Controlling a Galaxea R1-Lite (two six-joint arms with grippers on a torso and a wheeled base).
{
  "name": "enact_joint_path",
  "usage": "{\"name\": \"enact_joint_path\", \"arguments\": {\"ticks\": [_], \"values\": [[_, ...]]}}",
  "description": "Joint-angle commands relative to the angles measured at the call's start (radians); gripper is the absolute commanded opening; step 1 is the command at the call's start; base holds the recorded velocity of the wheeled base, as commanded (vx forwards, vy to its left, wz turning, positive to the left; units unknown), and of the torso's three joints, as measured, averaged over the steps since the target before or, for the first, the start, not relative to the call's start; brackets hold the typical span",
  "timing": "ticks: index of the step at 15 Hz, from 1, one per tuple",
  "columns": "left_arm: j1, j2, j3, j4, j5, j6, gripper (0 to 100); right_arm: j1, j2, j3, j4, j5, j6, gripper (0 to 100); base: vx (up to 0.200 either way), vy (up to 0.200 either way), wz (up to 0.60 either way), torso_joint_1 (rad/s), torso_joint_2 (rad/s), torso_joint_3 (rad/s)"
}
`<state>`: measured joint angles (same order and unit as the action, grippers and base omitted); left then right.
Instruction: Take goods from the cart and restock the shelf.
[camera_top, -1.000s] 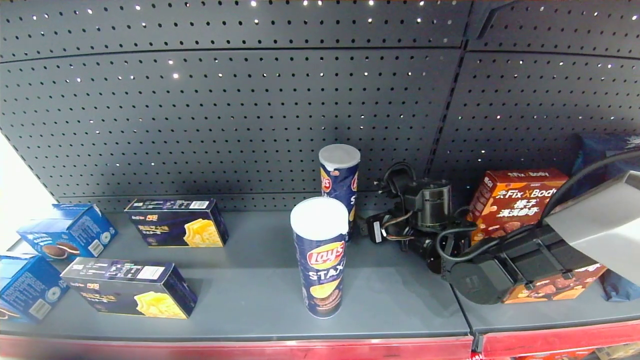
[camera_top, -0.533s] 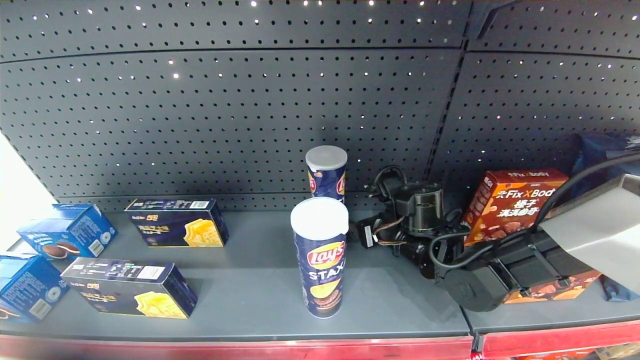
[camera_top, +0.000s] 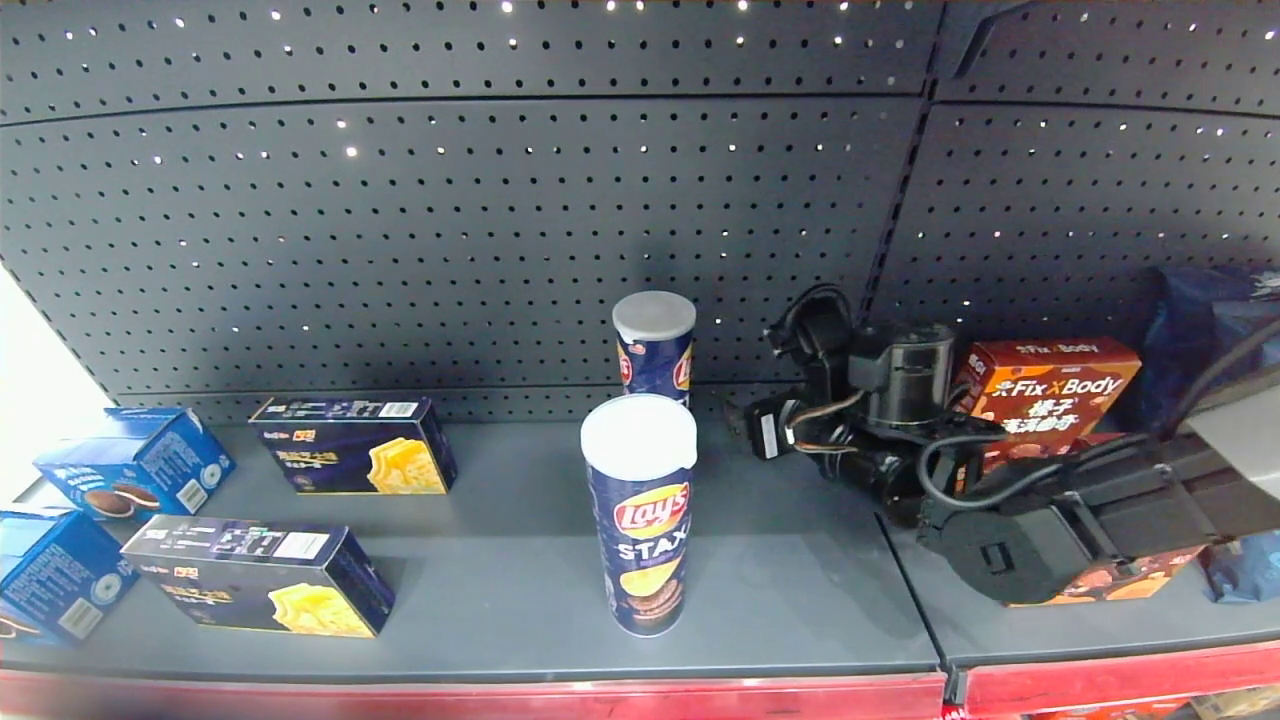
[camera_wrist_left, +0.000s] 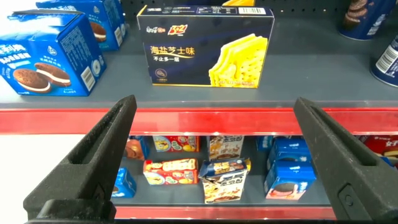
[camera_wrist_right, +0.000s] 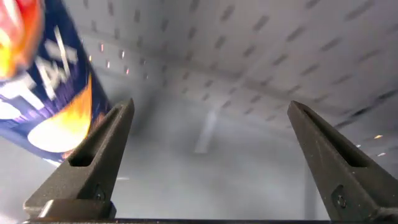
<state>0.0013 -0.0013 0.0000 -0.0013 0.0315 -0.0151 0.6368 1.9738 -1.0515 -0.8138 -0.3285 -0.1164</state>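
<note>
Grey shelf (camera_top: 480, 590) carries two navy white-lidded chip tubes, front tube (camera_top: 640, 510), rear tube (camera_top: 654, 345); two navy cracker boxes (camera_top: 355, 445); two blue cookie boxes (camera_top: 135, 460). Left gripper (camera_wrist_left: 214, 102), right gripper (camera_wrist_right: 210, 106): both spread, empty.

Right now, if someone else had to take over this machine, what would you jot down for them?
Left gripper: open, empty, held in front of the shelf.
Right gripper: open, empty, at shelf level beside the rear chips can, not gripping it.
Goods: the rear chips can is upright near the pegboard, and the front chips can is upright just ahead of it. Dark cracker boxes and blue cookie boxes lie to the robot's left, an orange box to its right.
Done: both cans stand on the shelf.
Left: probably draw the right arm back and fetch the next item from the cart.
</note>
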Motion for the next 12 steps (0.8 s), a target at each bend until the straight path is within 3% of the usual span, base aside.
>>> {"name": "enact_joint_path", "arguments": {"ticks": [1, 6, 12], "values": [[0.0, 0.001, 0.0, 0.0, 0.001, 0.0, 100, 0.001, -0.099, 0.033, 0.004, 0.002, -0.014, 100, 0.0, 0.0, 0.0, 0.0, 0.0, 0.0], [-0.001, 0.001, 0.0, 0.0, 0.001, 0.0, 100, 0.037, -0.454, 0.334, 0.008, -0.015, -0.037, 100, 0.0, 0.0, 0.0, 0.0, 0.0, 0.0], [0.0, 0.001, 0.0, 0.0, 0.001, 0.0, 100, -0.031, -0.776, 0.462, 0.071, -0.006, -0.144, 100, 0.0, 0.0, 0.0, 0.0, 0.0, 0.0]]}}
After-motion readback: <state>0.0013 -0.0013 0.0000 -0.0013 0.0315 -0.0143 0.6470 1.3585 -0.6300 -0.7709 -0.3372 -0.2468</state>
